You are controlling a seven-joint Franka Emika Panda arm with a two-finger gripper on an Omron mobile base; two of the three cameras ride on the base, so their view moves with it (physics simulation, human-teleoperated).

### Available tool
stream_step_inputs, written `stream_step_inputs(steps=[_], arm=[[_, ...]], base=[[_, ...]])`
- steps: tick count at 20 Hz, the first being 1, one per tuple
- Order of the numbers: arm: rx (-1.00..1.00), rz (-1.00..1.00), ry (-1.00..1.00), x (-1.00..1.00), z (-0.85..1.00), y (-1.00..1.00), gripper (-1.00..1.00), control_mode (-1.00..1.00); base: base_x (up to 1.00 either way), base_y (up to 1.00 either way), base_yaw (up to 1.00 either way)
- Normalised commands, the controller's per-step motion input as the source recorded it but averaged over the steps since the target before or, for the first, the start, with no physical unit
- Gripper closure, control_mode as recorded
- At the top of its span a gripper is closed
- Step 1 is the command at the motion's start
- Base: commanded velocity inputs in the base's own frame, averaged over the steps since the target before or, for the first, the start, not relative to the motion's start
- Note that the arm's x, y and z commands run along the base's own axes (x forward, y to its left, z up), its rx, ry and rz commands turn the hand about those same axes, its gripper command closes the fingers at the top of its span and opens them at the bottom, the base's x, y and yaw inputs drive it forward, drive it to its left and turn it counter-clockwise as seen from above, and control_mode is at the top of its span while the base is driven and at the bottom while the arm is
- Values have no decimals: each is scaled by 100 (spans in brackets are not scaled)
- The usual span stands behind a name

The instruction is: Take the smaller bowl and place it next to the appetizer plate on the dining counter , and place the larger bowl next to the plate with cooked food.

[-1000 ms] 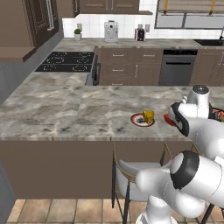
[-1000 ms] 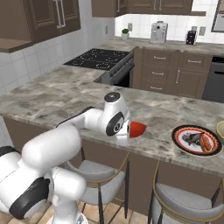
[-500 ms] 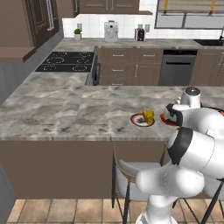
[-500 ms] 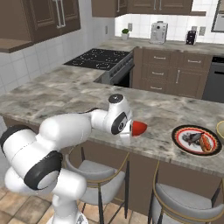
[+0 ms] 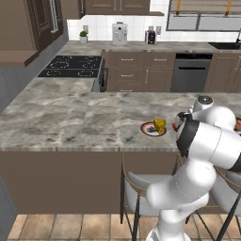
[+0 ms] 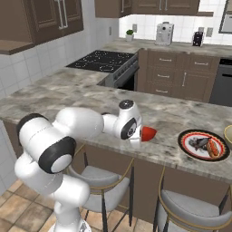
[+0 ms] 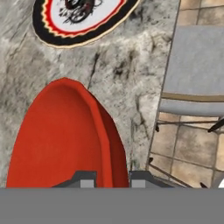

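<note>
Now, gripper (image 7: 113, 175): clamped on the red bowl's (image 7: 65, 140) rim, to carry it.
Bowl: above the counter (image 6: 59, 97), heading for the wedge plate (image 5: 153, 129).

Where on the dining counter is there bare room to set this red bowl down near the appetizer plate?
The dining counter is bare left of the appetizer plate, toward the stove. Right of it is bare too: the claw is shut on the smaller bowl there, with a narrow bare patch before the plate with cooked food.
</note>
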Motion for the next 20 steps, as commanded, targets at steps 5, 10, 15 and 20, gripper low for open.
stream_step_inputs(steps=[5,10,15,20], arm=[[0,0,0,38,-23,-10,100,-100],[0,0,0,42,-22,-3,100,-100],[0,0,0,34,-23,-6,100,-100],[0,0,0,31,-24,-20,100,-100]], base=[[0,0,0],[0,0,0],[0,0,0],[0,0,0]])
